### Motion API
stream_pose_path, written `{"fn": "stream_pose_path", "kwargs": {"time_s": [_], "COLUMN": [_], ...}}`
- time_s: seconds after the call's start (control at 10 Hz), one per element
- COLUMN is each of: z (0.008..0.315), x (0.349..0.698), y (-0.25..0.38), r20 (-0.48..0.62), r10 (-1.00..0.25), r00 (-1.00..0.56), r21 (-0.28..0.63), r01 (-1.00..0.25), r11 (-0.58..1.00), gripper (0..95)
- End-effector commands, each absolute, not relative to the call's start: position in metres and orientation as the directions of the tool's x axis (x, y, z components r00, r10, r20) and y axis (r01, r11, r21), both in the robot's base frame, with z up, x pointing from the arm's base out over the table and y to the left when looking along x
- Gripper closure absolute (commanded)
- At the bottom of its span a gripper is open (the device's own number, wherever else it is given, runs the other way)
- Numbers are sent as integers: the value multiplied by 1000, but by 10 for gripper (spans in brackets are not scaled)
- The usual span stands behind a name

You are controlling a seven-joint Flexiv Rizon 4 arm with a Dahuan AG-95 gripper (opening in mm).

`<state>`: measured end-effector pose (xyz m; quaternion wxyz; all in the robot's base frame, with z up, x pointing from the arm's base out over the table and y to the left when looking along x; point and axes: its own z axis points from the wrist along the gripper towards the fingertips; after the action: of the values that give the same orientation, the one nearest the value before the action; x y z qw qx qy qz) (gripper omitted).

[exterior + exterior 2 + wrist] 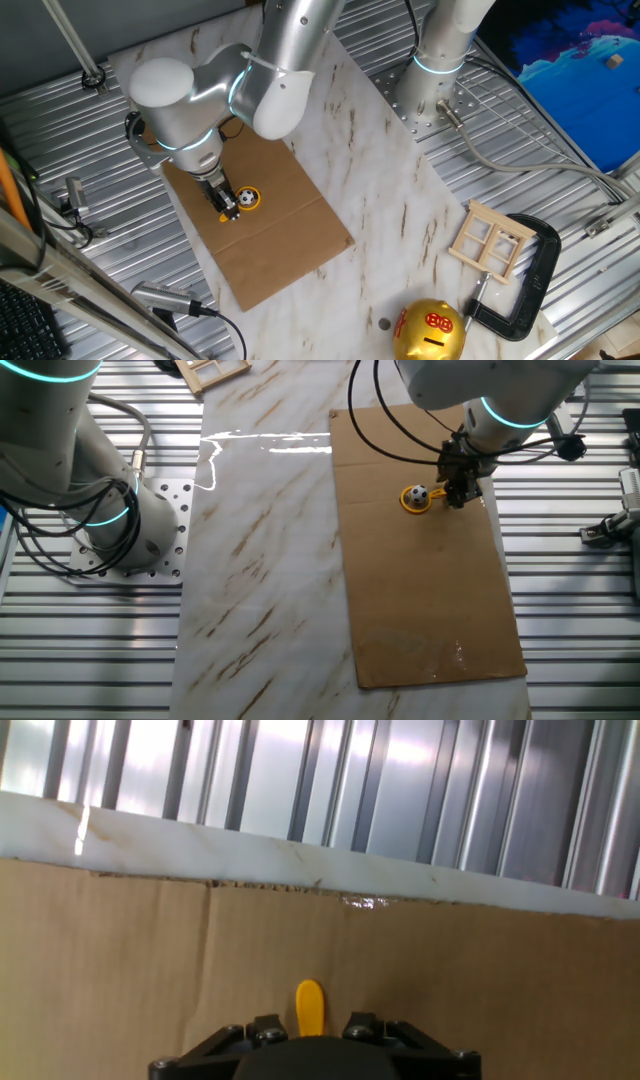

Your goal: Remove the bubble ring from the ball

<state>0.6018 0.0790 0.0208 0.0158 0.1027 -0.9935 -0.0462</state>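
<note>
The yellow-orange bubble ring (249, 198) lies on the brown cardboard sheet (280, 215) with the tiny black-and-white ball (244, 198) sitting in its loop. In the other fixed view the ball (418, 492) rests in the ring (413, 501), and the ring's handle points toward my gripper (460, 494). My gripper (224, 204) is low over the cardboard, right at the handle end. In the hand view the yellow handle tip (310, 1006) sticks out between the two fingers (266, 1029), with cardboard showing on each side of it. The loop and ball are hidden there.
The cardboard lies on a marble board (380, 170) over ribbed metal. A gold piggy bank (430, 332), a small wooden frame (490, 242) and a black clamp (530, 280) sit at one end. A second arm's base (432, 80) stands on the metal.
</note>
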Motion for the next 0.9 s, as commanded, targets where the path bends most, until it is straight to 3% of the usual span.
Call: {"fn": "stream_pose_path", "kwargs": {"time_s": [0.1,0.2,0.7,0.8,0.9], "z": [19,19,16,16,16], "x": [602,602,600,600,600], "y": [80,81,82,82,82], "r20": [19,22,17,17,17], "r10": [-204,-204,-208,-210,-210], "r00": [-979,-979,-978,-978,-978], "r21": [85,75,61,59,59], "r01": [-202,-202,-206,-208,-208], "r11": [976,977,977,976,976], "gripper": [570,760,760,950,950]}}
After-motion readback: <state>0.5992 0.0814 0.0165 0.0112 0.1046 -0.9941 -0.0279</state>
